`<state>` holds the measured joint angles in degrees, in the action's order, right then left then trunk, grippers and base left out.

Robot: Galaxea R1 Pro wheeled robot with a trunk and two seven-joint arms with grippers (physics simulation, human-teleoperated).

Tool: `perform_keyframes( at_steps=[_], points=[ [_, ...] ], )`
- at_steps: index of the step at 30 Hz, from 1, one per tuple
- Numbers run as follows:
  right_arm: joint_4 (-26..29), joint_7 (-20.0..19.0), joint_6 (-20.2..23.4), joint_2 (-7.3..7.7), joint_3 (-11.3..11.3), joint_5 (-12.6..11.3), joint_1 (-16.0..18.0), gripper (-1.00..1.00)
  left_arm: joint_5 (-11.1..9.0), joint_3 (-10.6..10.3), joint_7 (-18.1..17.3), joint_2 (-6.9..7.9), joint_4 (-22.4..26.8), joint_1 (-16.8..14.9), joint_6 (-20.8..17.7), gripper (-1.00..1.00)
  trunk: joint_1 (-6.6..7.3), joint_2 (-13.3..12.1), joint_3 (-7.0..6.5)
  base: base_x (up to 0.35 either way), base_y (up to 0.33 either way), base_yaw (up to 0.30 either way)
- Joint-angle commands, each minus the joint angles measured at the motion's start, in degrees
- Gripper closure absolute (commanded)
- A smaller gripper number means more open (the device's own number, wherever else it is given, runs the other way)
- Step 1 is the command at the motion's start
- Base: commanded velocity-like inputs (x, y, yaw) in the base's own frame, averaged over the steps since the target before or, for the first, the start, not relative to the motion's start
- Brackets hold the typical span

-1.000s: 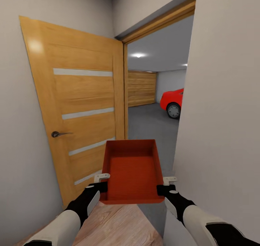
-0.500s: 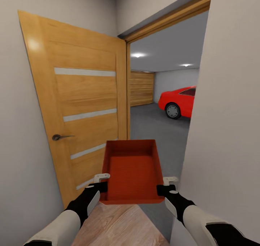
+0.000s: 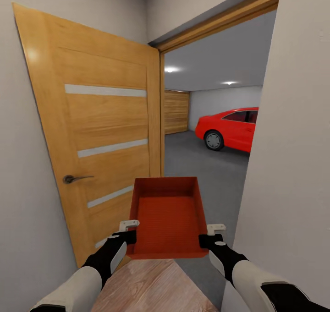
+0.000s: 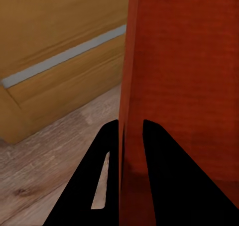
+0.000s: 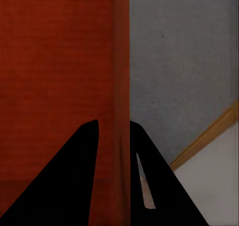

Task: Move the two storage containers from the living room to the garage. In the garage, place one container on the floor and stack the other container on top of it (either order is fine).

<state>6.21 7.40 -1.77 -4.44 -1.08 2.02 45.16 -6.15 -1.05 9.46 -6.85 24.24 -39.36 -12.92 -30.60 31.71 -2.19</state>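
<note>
As the robot rolls toward the doorway, more of the garage (image 3: pixel 215 87) has opened up than 1 s ago; the red car (image 3: pixel 229 128) now shows far more of its body, and the open wooden door (image 3: pixel 101 133) sits nearer at the left. 1 storage container (image 3: pixel 167 216) hangs in front of the trunk, held level; the left gripper (image 3: pixel 129 229) is clamped on its left wall and the right gripper (image 3: pixel 208 235) on its right wall. Judging by this, the carry is nearly through the threshold, with the dark concrete floor (image 3: pixel 197 165) just ahead.
</note>
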Motion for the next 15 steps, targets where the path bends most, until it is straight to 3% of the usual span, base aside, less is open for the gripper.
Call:
perform_keyframes(
  at_steps=[1, 11, 15],
  points=[
    [-0.2, 0.3, -0.2, 0.93, 1.4, 0.2, 0.0, 1.0, 1.0, 0.6, 1.8, 0.17, 0.3, 0.0, -0.4, 1.0, -0.02, 0.0, 0.01, 0.007, 0.012, -0.241],
    [-0.1, 0.7, -0.2, 0.93, 1.3, 0.2, 0.0, 1.0, 1.0, 0.6, 1.8, 0.17, 0.3, 0.0, -0.4, 1.0, -0.02, 0.0, 0.01, 0.005, 0.006, -0.244],
    [-0.1, 0.8, -0.2, 0.93, 1.3, 0.2, 0.0, 1.0, 1.0, 0.7, 1.8, 0.17, 0.3, 0.0, -0.4, 1.0, -0.02, 0.0, 0.01, 0.124, 0.144, -0.245]
  ],
)
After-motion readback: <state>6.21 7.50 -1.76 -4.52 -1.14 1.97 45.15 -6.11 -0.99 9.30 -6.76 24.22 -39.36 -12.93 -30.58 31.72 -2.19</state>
